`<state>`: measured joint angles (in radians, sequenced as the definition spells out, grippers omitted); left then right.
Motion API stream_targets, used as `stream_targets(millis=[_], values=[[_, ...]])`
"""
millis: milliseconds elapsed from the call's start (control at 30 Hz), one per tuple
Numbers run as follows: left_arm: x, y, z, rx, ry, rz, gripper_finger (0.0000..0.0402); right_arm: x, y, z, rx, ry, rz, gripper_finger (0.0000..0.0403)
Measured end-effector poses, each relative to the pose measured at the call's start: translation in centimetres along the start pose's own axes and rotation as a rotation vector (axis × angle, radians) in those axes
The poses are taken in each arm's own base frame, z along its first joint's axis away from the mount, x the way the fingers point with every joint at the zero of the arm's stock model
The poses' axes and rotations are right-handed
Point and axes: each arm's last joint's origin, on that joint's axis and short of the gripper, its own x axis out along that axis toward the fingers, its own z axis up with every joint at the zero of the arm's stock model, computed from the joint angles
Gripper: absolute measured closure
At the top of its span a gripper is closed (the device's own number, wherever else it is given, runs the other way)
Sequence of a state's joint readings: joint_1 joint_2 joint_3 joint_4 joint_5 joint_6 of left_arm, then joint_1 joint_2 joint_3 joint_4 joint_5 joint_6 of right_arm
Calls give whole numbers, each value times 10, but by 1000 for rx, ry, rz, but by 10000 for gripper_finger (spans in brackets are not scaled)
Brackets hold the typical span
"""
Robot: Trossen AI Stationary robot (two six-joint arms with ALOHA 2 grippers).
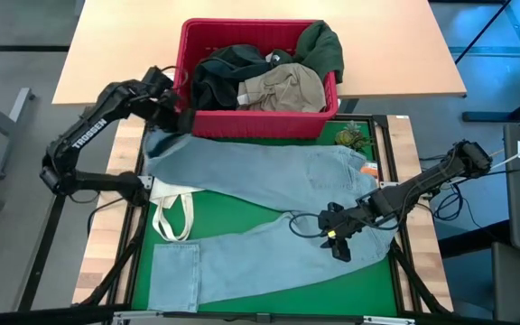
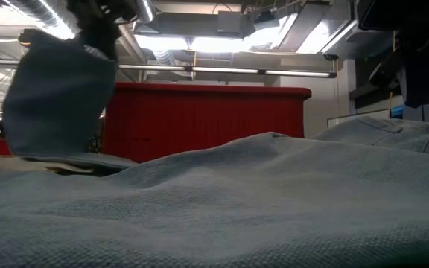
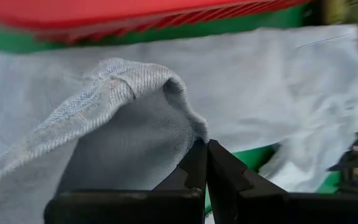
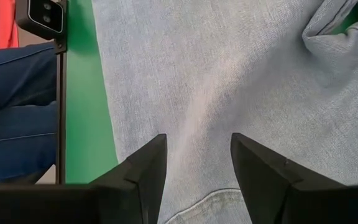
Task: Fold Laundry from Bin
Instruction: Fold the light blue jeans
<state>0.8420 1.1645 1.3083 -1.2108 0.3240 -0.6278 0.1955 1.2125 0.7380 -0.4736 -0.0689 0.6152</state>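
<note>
Light blue denim jeans point(image 1: 269, 181) lie spread over the green mat point(image 1: 242, 212), one leg reaching the near left corner. The red bin point(image 1: 260, 24) stands at the far edge, with dark green and khaki-beige laundry point(image 1: 283, 86) inside. My left gripper point(image 1: 181, 125) is by the bin's near left corner, shut on the jeans' far left end, which it holds raised point(image 2: 58, 97). My right gripper point(image 1: 337, 236) stands open, pointing down at the jeans' near right part. My left gripper pinches the denim between its two shut fingers point(image 3: 194, 165), at a fold of the cloth point(image 3: 188, 121) beside a stitched hem point(image 3: 114, 78). The fingers slant down from above. That end hangs slack below them; the remainder lies on the mat. I cannot tell whether my right gripper touches the denim.
A white tote bag point(image 1: 170, 206) with loop handles lies partly under the jeans at the left. A small green object point(image 1: 350, 137) sits at the mat's far right. A small camera point(image 4: 42, 15) stands at the mat's edge. A wooden table point(image 1: 125, 54) lies behind the bin.
</note>
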Motion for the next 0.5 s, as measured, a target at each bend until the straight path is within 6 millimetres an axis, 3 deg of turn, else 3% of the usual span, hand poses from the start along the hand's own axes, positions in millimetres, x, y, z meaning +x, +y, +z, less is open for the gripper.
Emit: stream_targets(millis=[300, 500], values=[[14, -55, -4, 82, -216, -155, 402, 0, 0, 0, -27, -1, -1, 224], [47, -88, -7, 167, -260, -185, 402, 0, 0, 0, -72, -2, 0, 224]])
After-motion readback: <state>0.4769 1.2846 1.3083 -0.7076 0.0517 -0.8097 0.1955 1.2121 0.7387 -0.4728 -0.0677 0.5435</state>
